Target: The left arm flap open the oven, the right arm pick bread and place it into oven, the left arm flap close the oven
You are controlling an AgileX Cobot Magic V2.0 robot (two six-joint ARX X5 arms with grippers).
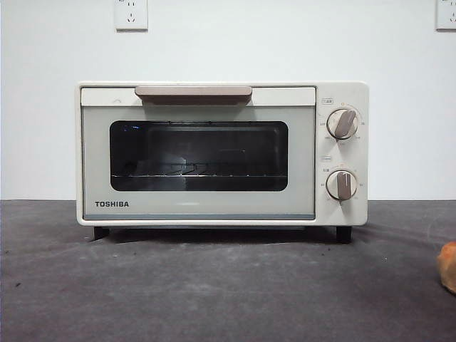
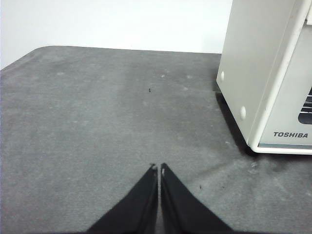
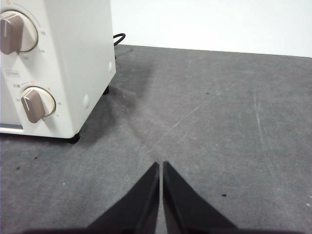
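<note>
Well apart from both closed jaws, the oven (image 1: 221, 153) stands shut.

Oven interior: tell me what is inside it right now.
Through the dark glass door window of the cream-white boxy toaster oven, only a wire rack shows, with nothing on it. The door is shut; glare and darkness hide the back and the floor under the rack.

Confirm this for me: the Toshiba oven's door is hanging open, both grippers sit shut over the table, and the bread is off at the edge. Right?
Not quite. The front view shows the oven door closed, handle up top. Left gripper and right gripper are shut over the table; bread sits at the edge.
</note>
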